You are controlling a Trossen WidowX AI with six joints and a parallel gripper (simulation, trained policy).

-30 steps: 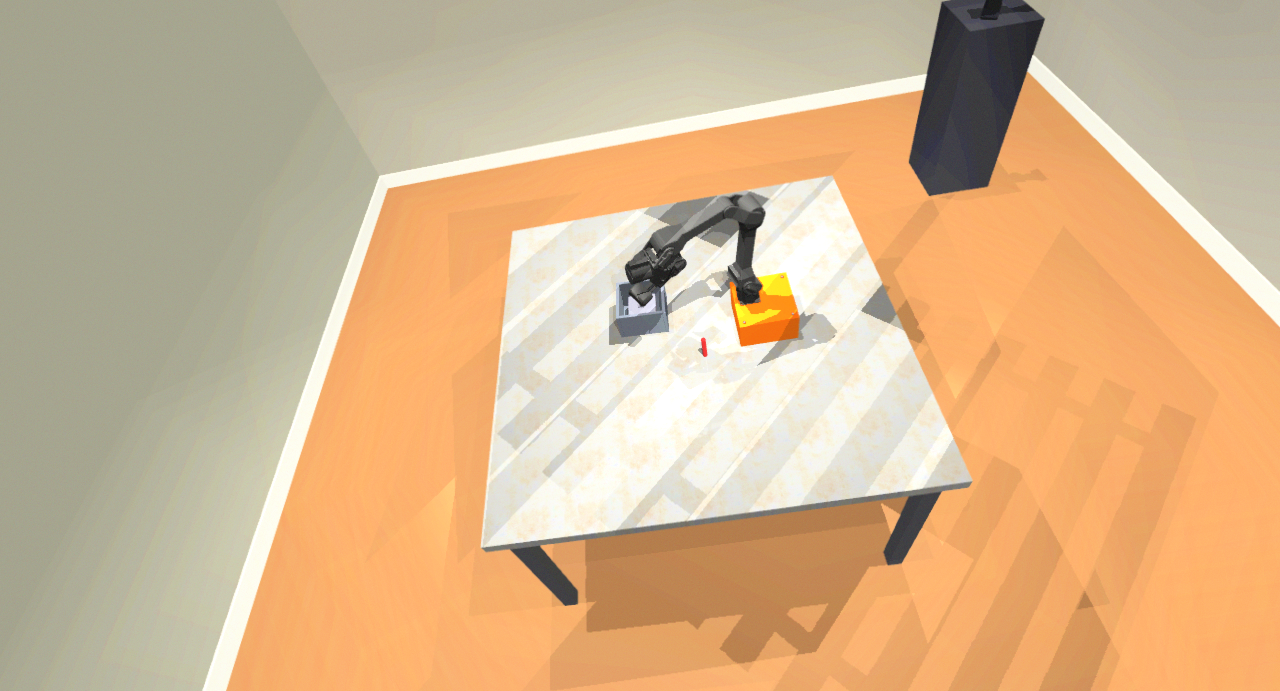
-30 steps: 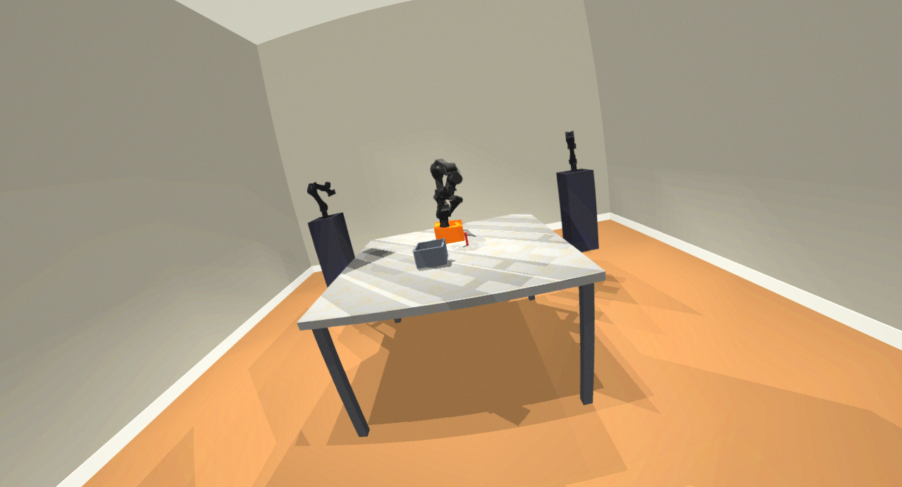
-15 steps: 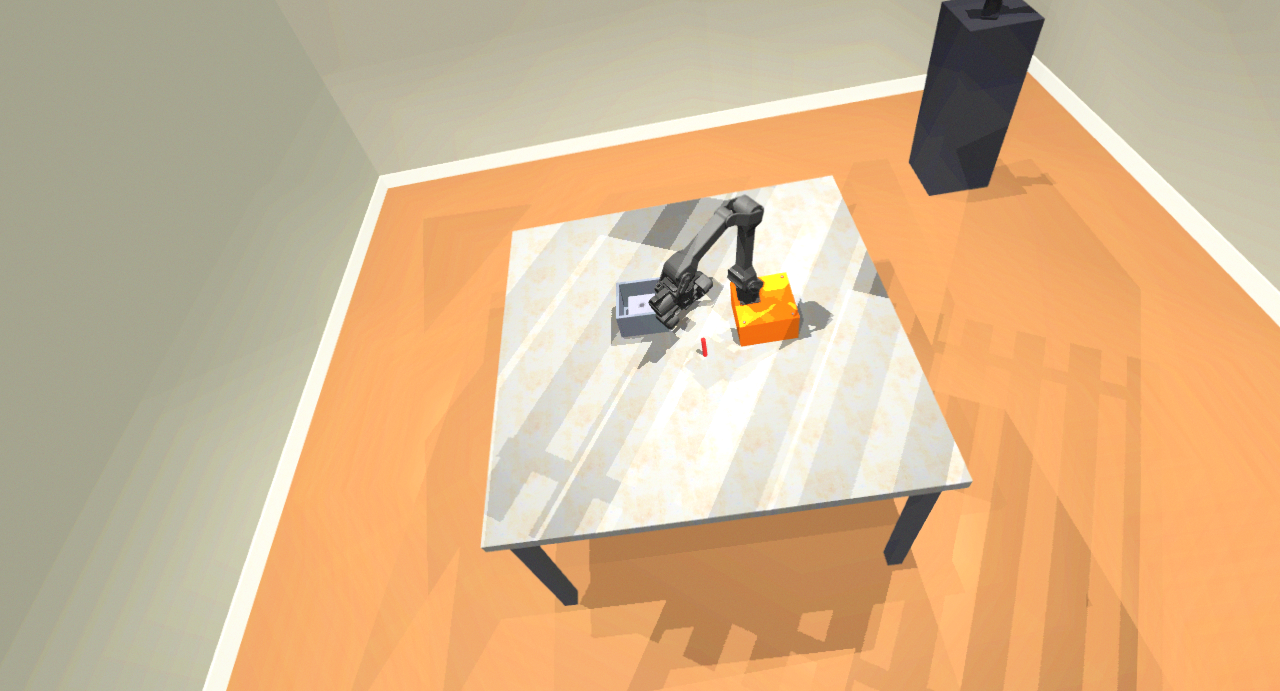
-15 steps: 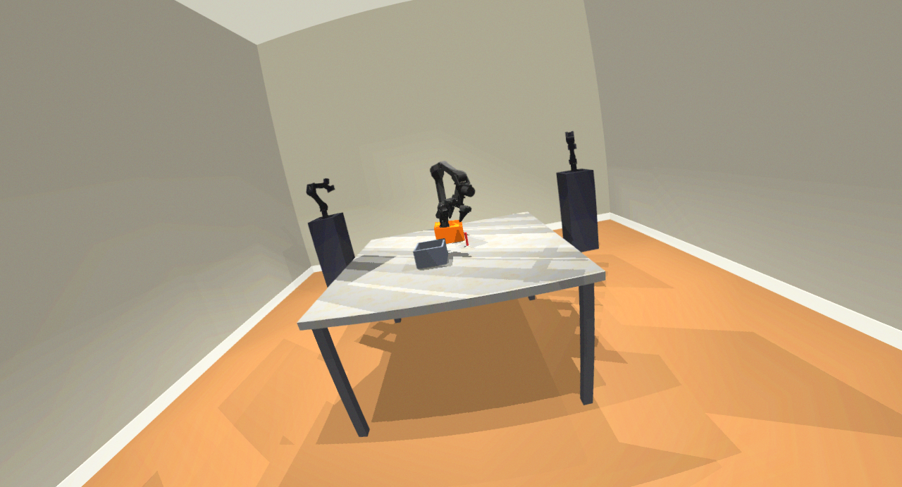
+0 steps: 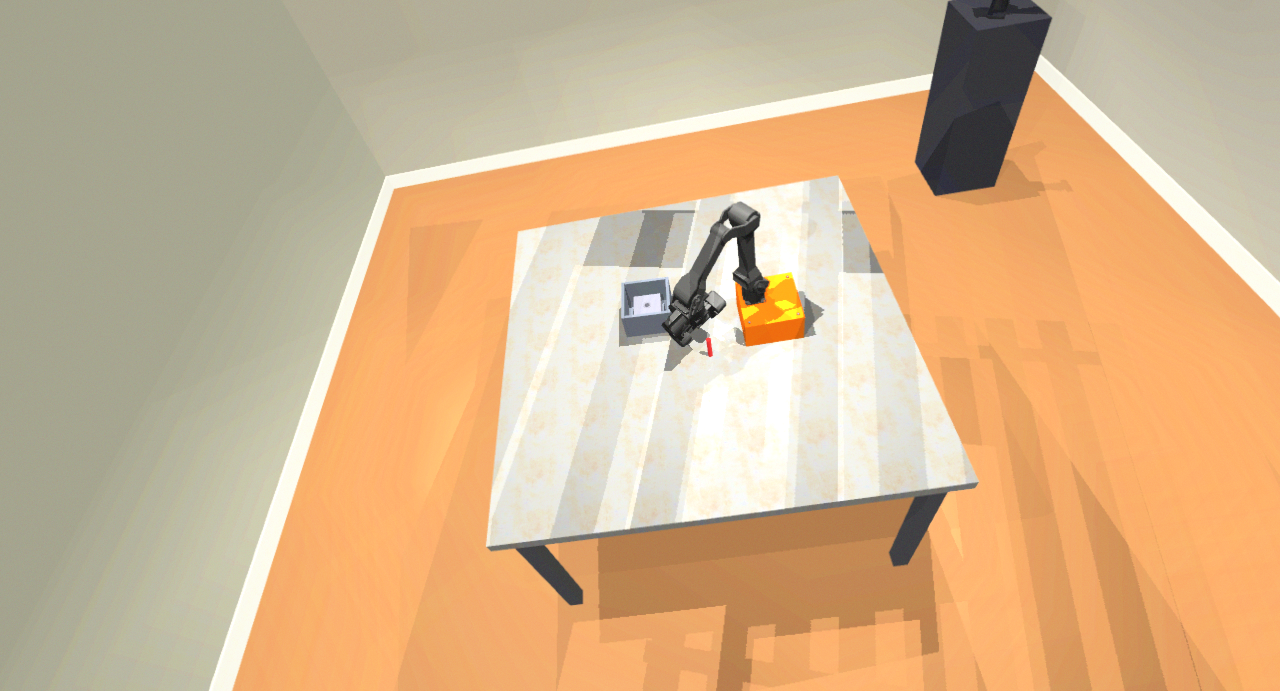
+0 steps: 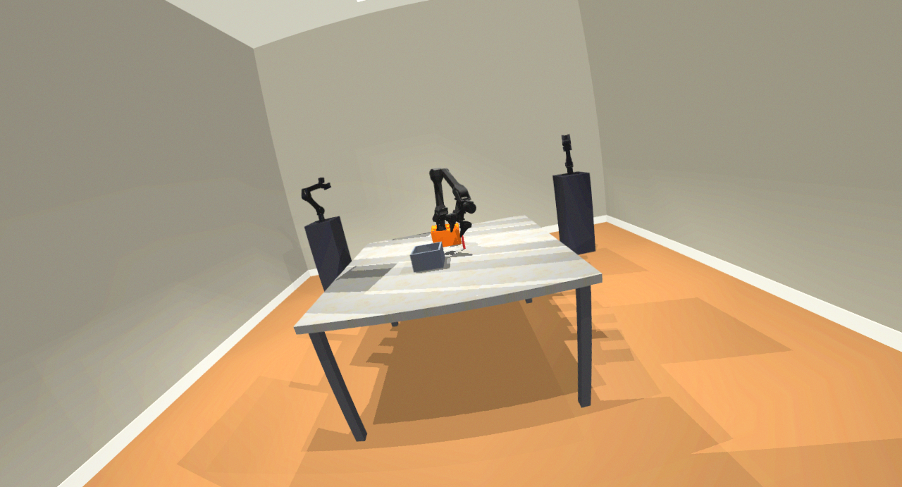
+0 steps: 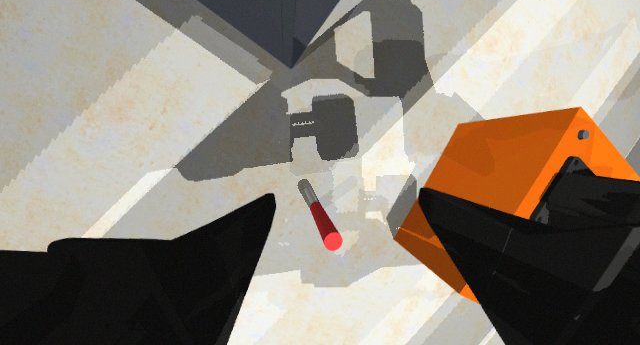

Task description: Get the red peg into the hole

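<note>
Nearest the wrist camera, the parallel-jaw gripper has its fingers spread wide with nothing between them; beyond, the red peg stands upright on the tabletop, showing in the gap between the fingertips in the wrist view; farther off to one side is the orange block under the arm, and to the other the open gray box, its pale plate without the peg

The step in hand looks like the approach to the grasp; the next move calls for centering over the peg, descending without tipping it, then closing
</note>
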